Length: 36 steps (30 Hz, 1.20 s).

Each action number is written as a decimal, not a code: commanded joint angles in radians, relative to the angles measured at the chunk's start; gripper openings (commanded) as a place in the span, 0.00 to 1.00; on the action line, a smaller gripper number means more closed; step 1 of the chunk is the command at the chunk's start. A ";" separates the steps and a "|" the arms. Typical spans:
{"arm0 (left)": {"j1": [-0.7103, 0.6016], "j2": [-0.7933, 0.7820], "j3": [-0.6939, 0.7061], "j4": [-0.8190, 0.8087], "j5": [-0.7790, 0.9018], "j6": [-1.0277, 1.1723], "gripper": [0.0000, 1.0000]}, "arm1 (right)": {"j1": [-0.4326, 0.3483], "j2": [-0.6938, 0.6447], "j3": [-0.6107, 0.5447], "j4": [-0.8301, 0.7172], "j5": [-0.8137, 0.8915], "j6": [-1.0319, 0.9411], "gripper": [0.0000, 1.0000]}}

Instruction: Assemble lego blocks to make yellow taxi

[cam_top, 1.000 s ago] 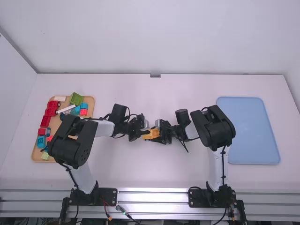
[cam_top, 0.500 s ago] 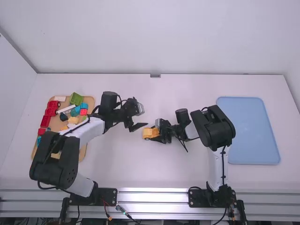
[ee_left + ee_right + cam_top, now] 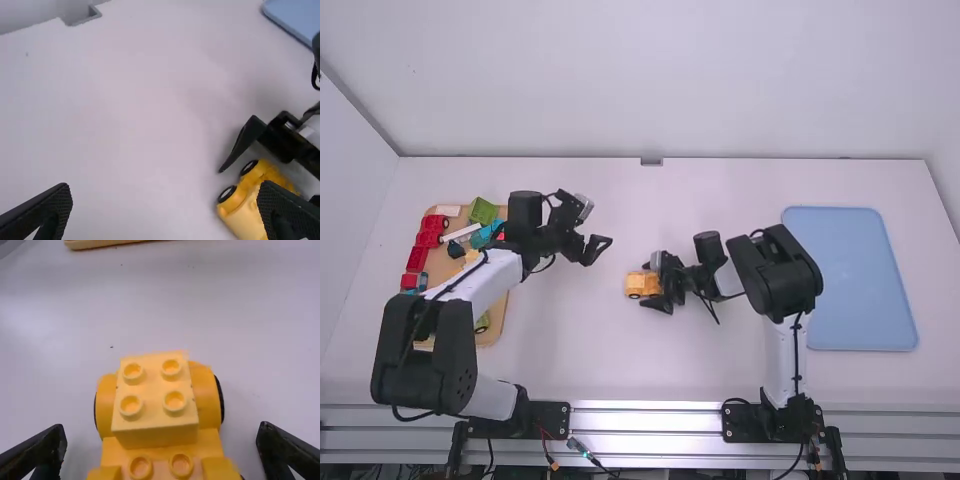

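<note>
While it gapes, the right gripper (image 3: 646,285) straddles the yellow block car (image 3: 156,415). The left gripper (image 3: 599,249), spread, is left of the car.

ok so the left gripper (image 3: 601,251) has its fingers wide apart, yellow car (image 3: 247,215) near the right gripper (image 3: 644,286), blue tray (image 3: 300,17) farther off.

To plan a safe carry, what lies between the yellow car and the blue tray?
The right arm, with its open pincer at the car, as the high view shows.
</note>
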 commanded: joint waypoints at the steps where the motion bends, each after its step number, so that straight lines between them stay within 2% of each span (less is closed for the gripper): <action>1: 0.004 -0.013 -0.003 0.005 -0.042 -0.130 0.99 | -0.003 -0.036 -0.034 -0.024 0.118 0.071 0.99; 7: 0.003 -0.013 -0.003 0.003 -0.190 -0.167 0.99 | -0.003 -0.177 -0.085 -0.157 0.268 0.026 0.99; 12: 0.003 -0.013 -0.003 -0.007 -0.229 -0.214 0.99 | -0.003 -0.330 -0.115 -0.345 0.371 -0.077 0.99; 16: 0.005 -0.013 0.012 -0.060 -0.356 -0.292 0.99 | -0.003 -0.449 -0.116 -0.517 0.479 -0.132 0.99; 21: 0.013 -0.013 0.127 -0.320 -0.659 -0.433 0.99 | -0.003 -0.573 -0.117 -0.599 0.654 -0.089 0.99; 24: 0.052 -0.013 0.222 -0.485 -0.748 -0.493 0.99 | -0.003 -0.618 -0.117 -0.595 0.703 -0.063 0.99; 26: 0.109 -0.013 0.286 -0.579 -0.750 -0.520 0.99 | -0.003 -0.649 -0.117 -0.594 0.719 -0.072 0.99; 31: 0.282 0.003 0.353 -0.682 -0.731 -0.570 0.99 | -0.003 -0.681 -0.117 -0.591 0.718 -0.072 0.99; 36: 0.450 0.046 0.389 -0.729 -0.525 -0.506 0.99 | -0.003 -0.690 -0.117 -0.590 0.745 -0.072 0.99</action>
